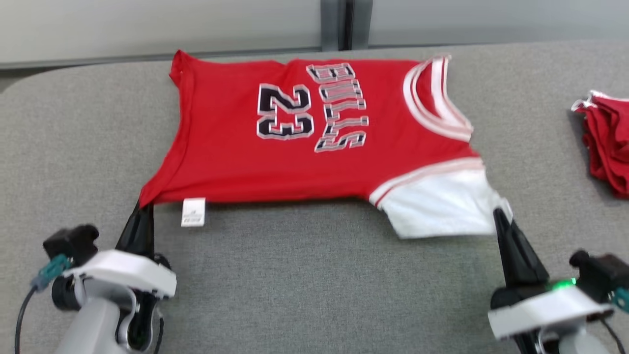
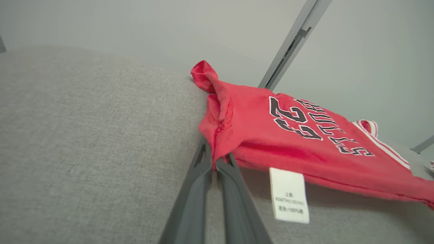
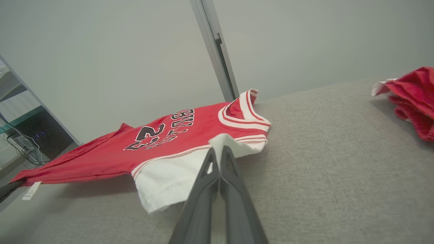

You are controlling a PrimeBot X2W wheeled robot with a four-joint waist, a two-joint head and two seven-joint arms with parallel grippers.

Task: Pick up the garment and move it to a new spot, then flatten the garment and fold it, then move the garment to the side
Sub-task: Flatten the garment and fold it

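One Bulls jersey (image 1: 295, 147): left gripper (image 1: 143, 206) clamps its hem corner (image 1: 150, 194), right gripper (image 1: 497, 212) its white sleeve (image 1: 442, 206); one red bundle (image 1: 607, 142) well right of it.

The counter (image 1: 314, 285) is looked down on by the head view, set high at the near edge, and the whole shirt (image 1: 236, 147) is taken in from a middle distance. The left wrist view is set low over the counter, close behind the left tool (image 2: 213, 158), and aimed along it at one shirt corner. The right wrist view is set likewise behind the right tool (image 3: 219, 152). The shirt's printed front and the grey wall (image 3: 101, 51) are shared by both.
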